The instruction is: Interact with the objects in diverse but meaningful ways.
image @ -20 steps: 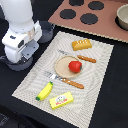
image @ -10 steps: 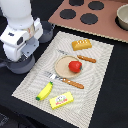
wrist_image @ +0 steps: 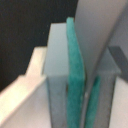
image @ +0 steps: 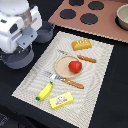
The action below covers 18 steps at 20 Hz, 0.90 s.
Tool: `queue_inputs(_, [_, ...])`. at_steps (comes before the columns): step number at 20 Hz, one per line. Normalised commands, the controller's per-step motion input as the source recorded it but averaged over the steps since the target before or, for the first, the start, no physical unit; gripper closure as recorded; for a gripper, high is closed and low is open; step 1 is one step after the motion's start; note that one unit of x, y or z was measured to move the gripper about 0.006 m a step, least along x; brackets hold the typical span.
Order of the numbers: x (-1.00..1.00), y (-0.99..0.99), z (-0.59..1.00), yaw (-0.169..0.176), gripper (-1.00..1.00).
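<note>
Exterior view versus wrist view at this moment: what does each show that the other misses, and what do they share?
Only the exterior view shows the layout: the placemat carrying a tomato on a plate, a bread loaf, a banana and a yellow box, plus one grey pot beside the arm. Only the wrist view shows a close, blurred look at a grey finger with a green pad. Shared: the robot itself and the other grey pot, held in its gripper.

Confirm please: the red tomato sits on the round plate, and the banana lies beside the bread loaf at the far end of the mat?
Not quite. The tomato is on the plate, but the exterior view shows the banana beside the yellow box, away from the bread loaf.
</note>
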Motion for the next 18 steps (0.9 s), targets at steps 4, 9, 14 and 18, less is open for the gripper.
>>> queue_inputs(4, [0.64,0.45,0.81,0.001,1.0])
queue_inputs(9, [0.74,0.63,0.87,0.001,1.0])
queue_inputs(14, [0.66,0.78,0.66,0.014,1.0])
queue_inputs(18, [0.56,0.83,0.37,0.02,1.0])
